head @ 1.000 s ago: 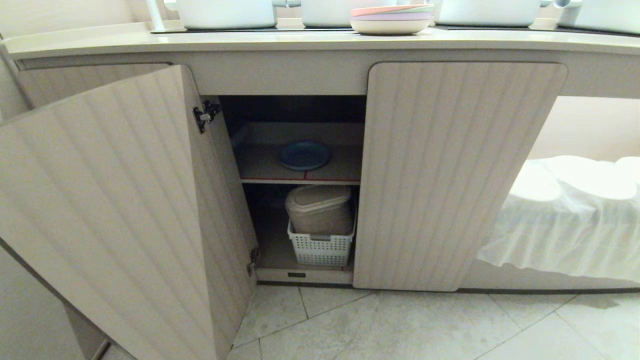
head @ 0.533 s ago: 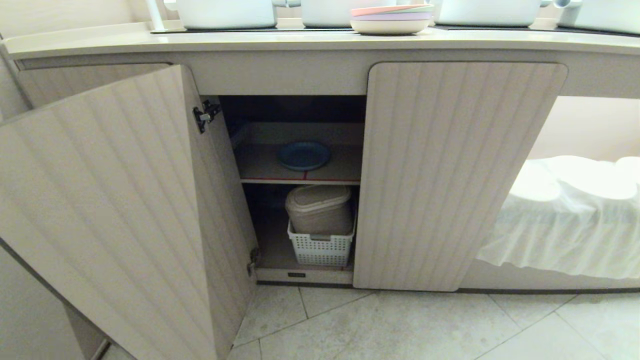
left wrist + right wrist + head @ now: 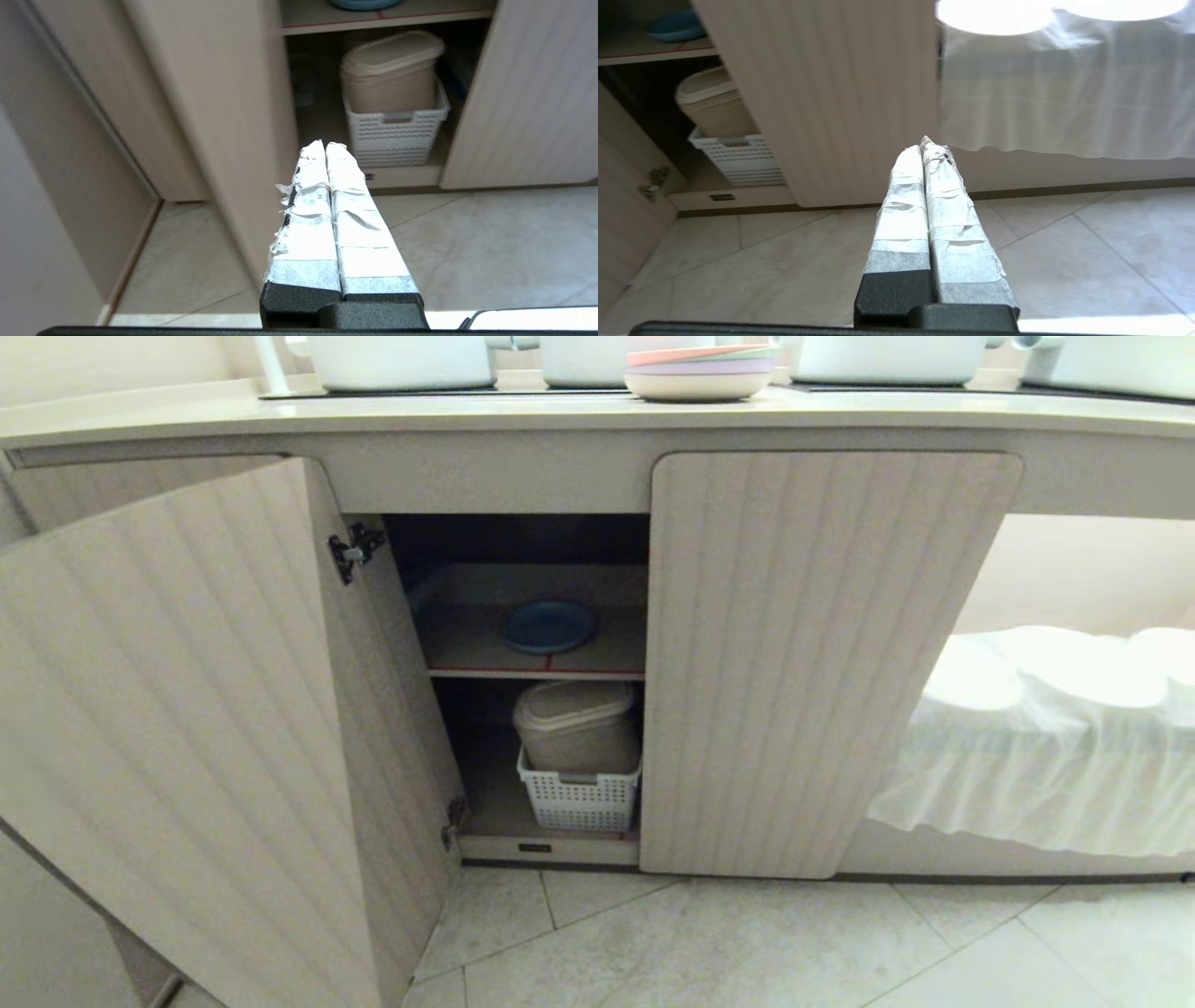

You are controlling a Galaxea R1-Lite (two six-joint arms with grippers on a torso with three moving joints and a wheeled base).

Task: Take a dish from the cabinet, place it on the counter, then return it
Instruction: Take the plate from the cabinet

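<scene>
From the head camera, the cabinet (image 3: 831, 653) stands with its left door (image 3: 187, 728) swung wide and its right door closed. The dish (image 3: 549, 626) lies flat on the inner shelf (image 3: 537, 670), which has a red front edge. Below it a beige bin (image 3: 576, 726) sits in a white basket (image 3: 579, 800). On the counter (image 3: 523, 415) above rest a stack of plates (image 3: 700, 371) and white pots (image 3: 401, 359). A white cloth (image 3: 1036, 737) hangs to the right, over pale floor tiles (image 3: 747, 943).

In the left wrist view, the left gripper (image 3: 325, 145) hangs above the floor before the open cabinet, fingers pressed together and empty.

In the right wrist view, the right gripper (image 3: 924, 145) is likewise clenched on nothing, facing the closed door.
</scene>
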